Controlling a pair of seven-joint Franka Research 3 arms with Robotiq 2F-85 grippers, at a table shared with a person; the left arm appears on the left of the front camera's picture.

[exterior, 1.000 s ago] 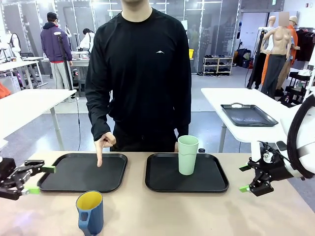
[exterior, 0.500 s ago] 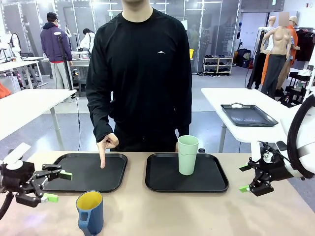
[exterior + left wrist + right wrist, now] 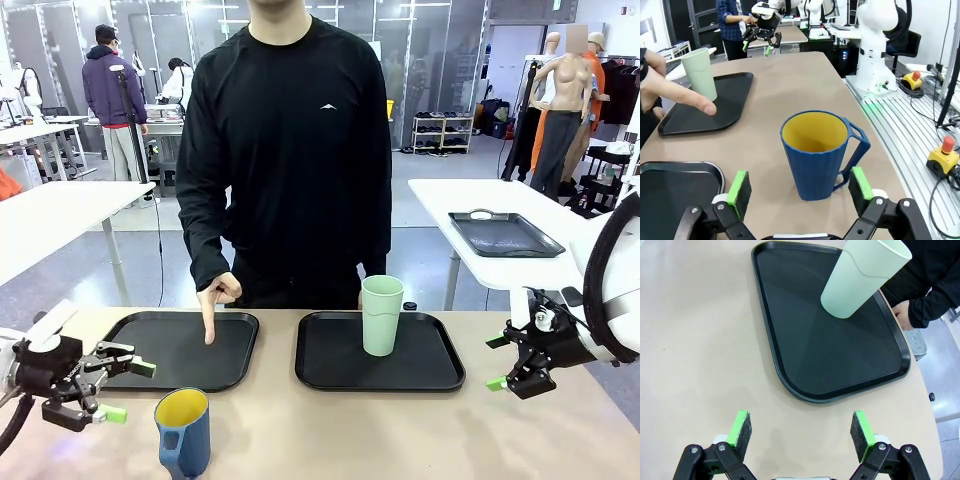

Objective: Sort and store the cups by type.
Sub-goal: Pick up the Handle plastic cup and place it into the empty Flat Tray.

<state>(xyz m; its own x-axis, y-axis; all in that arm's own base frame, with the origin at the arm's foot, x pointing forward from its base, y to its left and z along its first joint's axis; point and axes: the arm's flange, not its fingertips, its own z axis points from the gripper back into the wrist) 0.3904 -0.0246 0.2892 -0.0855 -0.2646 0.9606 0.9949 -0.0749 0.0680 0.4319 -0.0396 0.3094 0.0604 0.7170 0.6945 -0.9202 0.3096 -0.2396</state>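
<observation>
The left tool is released, its pads not yet around the dark blue mug (yellow inside), which stands on the surface near the left tray. The mint-green tumbler stands on the right tray. The right tool is released too. The person's finger points at the left tray.

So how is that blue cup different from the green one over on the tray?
The blue mug is shorter, dark blue with a yellow inside and a handle; the green tumbler is taller, pale mint and has no handle. The blue mug stands on the bare table, while the green tumbler stands on the right-hand black tray. Both are upright and look empty.
</observation>
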